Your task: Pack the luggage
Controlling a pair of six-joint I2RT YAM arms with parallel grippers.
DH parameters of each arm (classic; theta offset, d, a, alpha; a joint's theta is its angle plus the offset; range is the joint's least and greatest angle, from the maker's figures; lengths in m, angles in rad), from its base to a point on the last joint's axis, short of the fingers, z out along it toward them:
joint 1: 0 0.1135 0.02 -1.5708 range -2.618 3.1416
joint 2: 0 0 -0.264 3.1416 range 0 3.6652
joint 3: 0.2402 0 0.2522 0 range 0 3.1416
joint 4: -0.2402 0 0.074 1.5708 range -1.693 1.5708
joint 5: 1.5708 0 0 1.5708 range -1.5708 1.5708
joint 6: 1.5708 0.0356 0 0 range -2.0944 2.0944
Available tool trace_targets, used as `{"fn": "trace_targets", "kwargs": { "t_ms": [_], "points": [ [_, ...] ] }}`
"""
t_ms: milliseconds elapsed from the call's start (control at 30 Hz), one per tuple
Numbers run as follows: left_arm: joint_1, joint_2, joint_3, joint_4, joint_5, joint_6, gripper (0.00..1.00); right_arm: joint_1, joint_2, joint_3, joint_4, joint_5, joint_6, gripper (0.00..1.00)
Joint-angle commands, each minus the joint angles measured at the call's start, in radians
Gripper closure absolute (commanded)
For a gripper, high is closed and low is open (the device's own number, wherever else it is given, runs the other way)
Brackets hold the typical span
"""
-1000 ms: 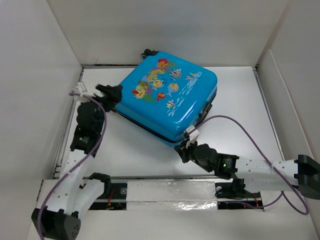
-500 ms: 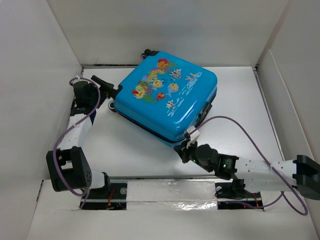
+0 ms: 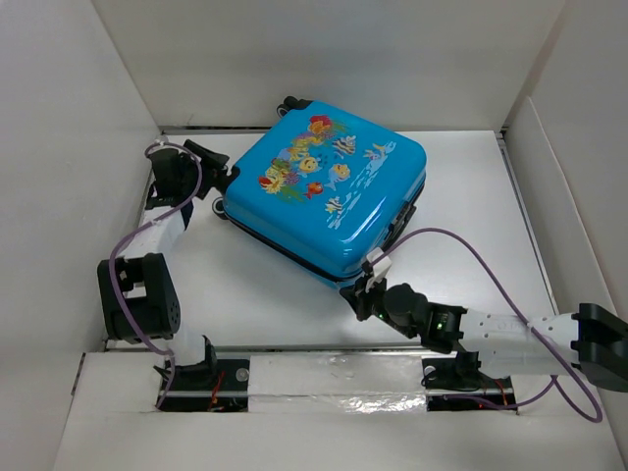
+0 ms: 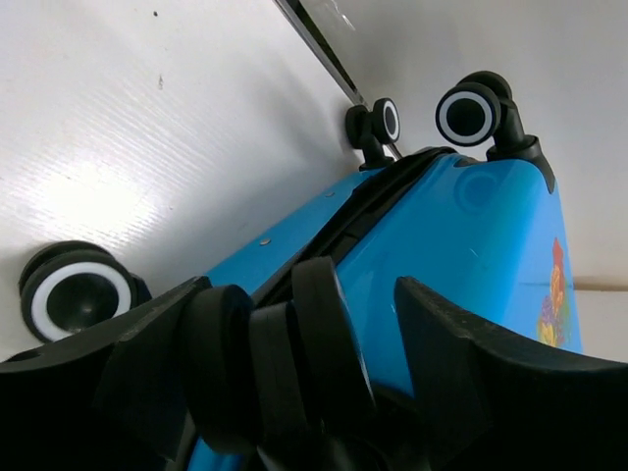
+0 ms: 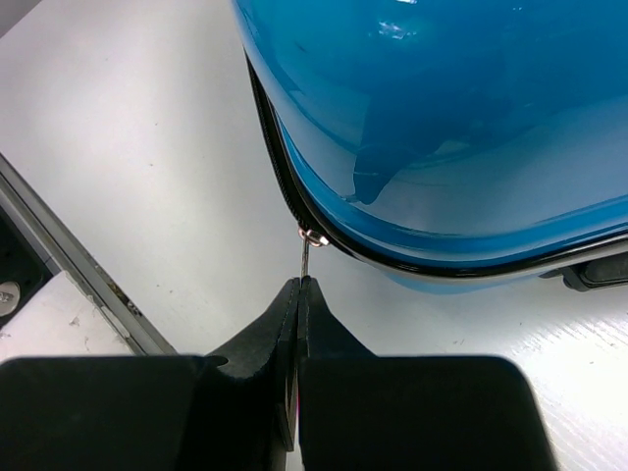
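Luggage (image 3: 329,191): shut, flat on the table (image 3: 245,285), centre toward 12 o'clock.
Left gripper (image 3: 218,175): at the luggage's 9 o'clock corner — jaws spread wide, a wheel (image 4: 294,363) between them.
Right gripper (image 5: 298,289): at its 6 o'clock corner — pinched closed on the zipper pull (image 5: 307,257).

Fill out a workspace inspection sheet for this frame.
Surface: white table, lightly glossy.
Job's things: luggage closed, lying flat, printed shell up.
Clutter: nothing seen.
Grippers: left tool open, a wheel between its fingers; right tool shut on the zipper pull at the luggage's near corner.
Cables: purple cable loops off the right arm, another off the left.
Surroundings: white walls on three sides.
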Motion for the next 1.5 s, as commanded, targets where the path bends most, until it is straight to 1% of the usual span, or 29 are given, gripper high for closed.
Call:
{"fn": "trace_targets", "kwargs": {
  "t_ms": [0,33,67,100,167,200,333,367,433,467,500,567,700,800,833,900,933,1000,1033,1133,1167,1200,1267,1300,1333,1367,1400,1433,1467],
  "points": [
    [-0.008,0.013,0.031,0.131,0.035,-0.054,0.30,0.016,-0.004,-0.001,0.059,-0.089,0.019,1.00],
    [-0.008,0.022,0.025,0.168,0.040,-0.063,0.33,0.016,-0.002,0.001,0.056,-0.086,0.019,1.00],
    [-0.017,0.025,0.005,0.191,0.044,-0.083,0.45,0.016,-0.001,0.001,0.056,-0.083,0.020,1.00],
    [-0.017,0.022,-0.013,0.264,0.052,-0.094,0.54,0.005,0.004,0.001,0.056,-0.086,0.020,1.00],
    [-0.026,0.007,-0.090,0.366,0.076,-0.115,0.88,-0.004,0.007,0.001,0.060,-0.092,0.020,1.00],
    [-0.026,-0.001,-0.116,0.409,0.081,-0.125,1.00,-0.017,0.009,0.001,0.063,-0.103,0.020,1.00],
    [-0.095,-0.097,-0.262,0.574,0.064,-0.067,1.00,-0.040,0.009,0.004,0.072,-0.123,0.011,1.00],
    [-0.121,-0.120,-0.341,0.591,0.023,-0.059,1.00,-0.052,0.012,0.007,0.072,-0.127,0.006,1.00],
    [-0.219,-0.191,-0.420,0.625,-0.058,-0.040,1.00,-0.064,0.015,0.019,0.071,-0.127,-0.003,1.00],
    [-0.258,-0.212,-0.481,0.627,-0.083,-0.036,1.00,-0.064,0.019,0.019,0.068,-0.127,-0.003,1.00],
    [-0.326,-0.229,-0.512,0.631,-0.106,-0.033,1.00,-0.064,0.024,0.036,0.065,-0.118,-0.014,1.00],
    [-0.376,-0.277,-0.593,0.656,-0.138,-0.039,1.00,-0.064,0.038,0.067,0.069,-0.120,-0.032,1.00],
    [-0.453,-0.366,-0.684,0.648,-0.135,-0.048,1.00,-0.051,0.160,0.137,0.106,-0.169,-0.037,1.00],
    [-0.462,-0.485,-0.748,0.598,-0.141,-0.048,1.00,-0.017,0.249,0.212,0.171,-0.187,-0.050,1.00],
    [-0.462,-0.563,-0.760,0.555,-0.143,-0.046,1.00,-0.005,0.312,0.237,0.180,-0.201,-0.061,1.00],
    [-0.462,-0.640,-0.788,0.504,-0.141,-0.045,1.00,-0.004,0.369,0.301,0.200,-0.259,-0.072,1.00],
    [-0.471,-0.723,-0.796,0.454,-0.137,-0.045,1.00,-0.004,0.395,0.321,0.207,-0.270,-0.083,1.00],
    [-0.471,-0.812,-0.810,0.379,-0.148,-0.037,1.00,-0.004,0.432,0.361,0.171,-0.263,-0.101,1.00],
    [-0.471,-0.900,-0.817,0.319,-0.151,-0.037,1.00,-0.004,0.427,0.379,0.130,-0.253,-0.115,1.00],
    [-0.471,-1.037,-0.833,0.192,-0.164,-0.042,1.00,-0.029,0.348,0.345,0.064,-0.219,-0.136,1.00],
    [-0.480,-1.062,-0.837,0.167,-0.175,-0.040,1.00,-0.041,0.314,0.329,0.048,-0.229,-0.136,1.00],
    [-0.481,-1.078,-0.839,0.150,-0.177,-0.039,1.00,-0.053,0.233,0.314,0.033,-0.264,-0.138,1.00],
    [-0.481,-1.105,-0.830,0.090,-0.198,-0.024,1.00,-0.053,0.133,0.274,-0.048,-0.247,-0.135,1.00],
    [-0.481,-1.108,-0.831,0.081,-0.204,-0.017,1.00,-0.053,0.028,0.262,-0.090,-0.201,-0.130,0.99],
    [-0.481,-1.112,-0.833,0.084,-0.209,-0.014,1.00,-0.053,-0.026,0.248,-0.169,-0.166,-0.106,0.92],
    [-0.481,-1.112,-0.834,0.085,-0.209,-0.011,1.00,-0.064,-0.080,0.219,-0.209,-0.117,-0.089,0.77],
    [-0.481,-1.110,-0.833,0.091,-0.207,-0.011,1.00,-0.076,-0.135,0.206,-0.257,-0.027,-0.068,0.69],
    [-0.481,-1.099,-0.833,0.110,-0.206,-0.010,1.00,-0.096,-0.242,0.194,-0.341,-0.002,-0.052,0.61],
    [-0.481,-1.093,-0.833,0.117,-0.198,-0.010,1.00,-0.124,-0.290,0.185,-0.384,0.020,-0.028,0.47]
  ]
}}
